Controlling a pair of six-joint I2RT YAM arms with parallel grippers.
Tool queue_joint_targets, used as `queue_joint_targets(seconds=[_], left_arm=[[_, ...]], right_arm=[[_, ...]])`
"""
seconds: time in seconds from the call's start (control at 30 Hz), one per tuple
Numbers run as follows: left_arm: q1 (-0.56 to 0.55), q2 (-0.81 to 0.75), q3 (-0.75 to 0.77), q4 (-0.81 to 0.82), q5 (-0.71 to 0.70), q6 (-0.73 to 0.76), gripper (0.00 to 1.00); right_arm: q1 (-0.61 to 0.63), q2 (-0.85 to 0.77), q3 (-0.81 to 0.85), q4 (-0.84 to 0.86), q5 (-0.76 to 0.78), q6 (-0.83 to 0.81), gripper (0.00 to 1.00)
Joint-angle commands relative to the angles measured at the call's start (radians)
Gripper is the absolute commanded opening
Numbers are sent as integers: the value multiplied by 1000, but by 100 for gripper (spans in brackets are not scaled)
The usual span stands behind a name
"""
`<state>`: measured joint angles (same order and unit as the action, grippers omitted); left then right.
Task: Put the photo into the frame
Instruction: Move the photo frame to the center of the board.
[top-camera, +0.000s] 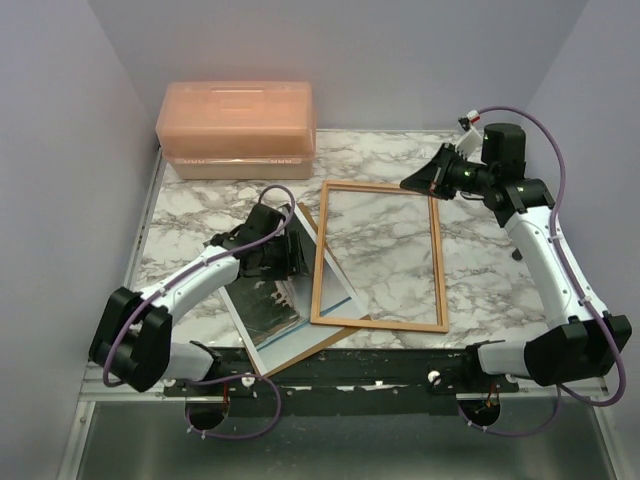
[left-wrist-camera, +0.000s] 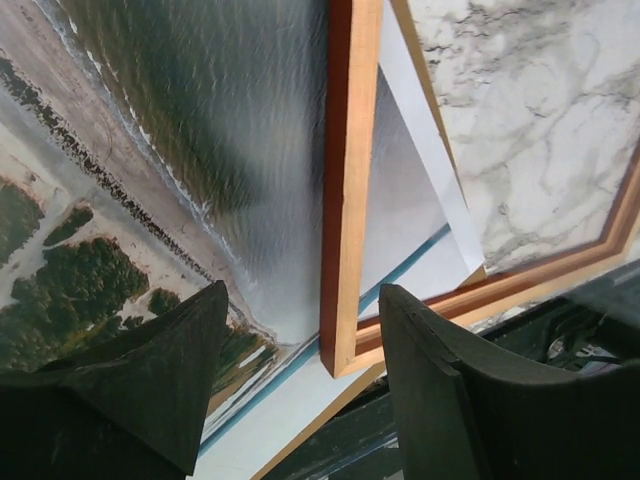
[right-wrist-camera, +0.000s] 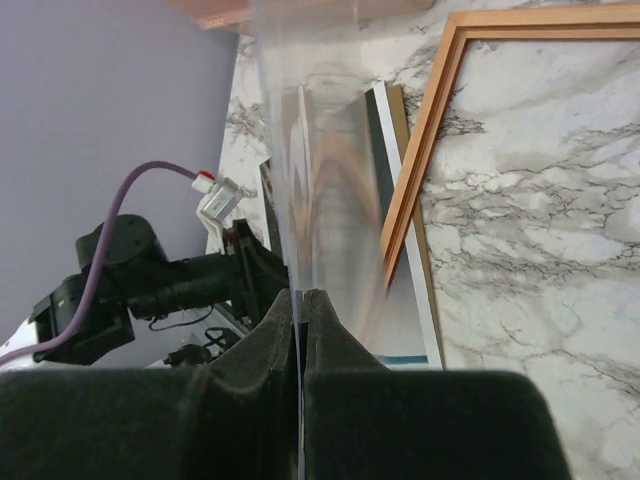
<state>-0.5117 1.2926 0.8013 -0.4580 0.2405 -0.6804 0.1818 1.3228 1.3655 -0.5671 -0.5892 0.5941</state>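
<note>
The photo (top-camera: 262, 305) lies face up and askew on the table (top-camera: 200, 210), its right part under the frame (top-camera: 380, 325), whose long sides run near to far. Our left wrist view shows its shoreline and trees. Our left gripper (left-wrist-camera: 305, 300) gapes just left of the frame's left rail; our right gripper (right-wrist-camera: 300, 295) pinches a clear sheet (right-wrist-camera: 320, 150).

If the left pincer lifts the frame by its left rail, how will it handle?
Probably light: the frame is only a narrow border round a wide opening. Held by one rail it may twist or sag. Its left rail lies across the photo, so a push could drag the print along.
</note>
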Motion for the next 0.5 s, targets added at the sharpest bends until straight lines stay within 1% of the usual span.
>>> queue_joint_targets(seconds=[0.0,0.13,0.2,0.33,0.47], left_arm=[[-20,119,73,21,-9,15,62],[-51,236,145,27,-27,23,61],[-64,278,169,32,-27,23,58],[-78,326,187,30,-62,24,49],[-80,357,177,32,-89,36,36]], right_arm=[[-96,4,-46,17,-216,27,0],[-161,0,-83,21,-271,29,1],[-172,1,-89,14,-275,18,1],[-175,4,-100,-9,-260,-4,1],[-175,1,-120,-14,-243,-17,1]])
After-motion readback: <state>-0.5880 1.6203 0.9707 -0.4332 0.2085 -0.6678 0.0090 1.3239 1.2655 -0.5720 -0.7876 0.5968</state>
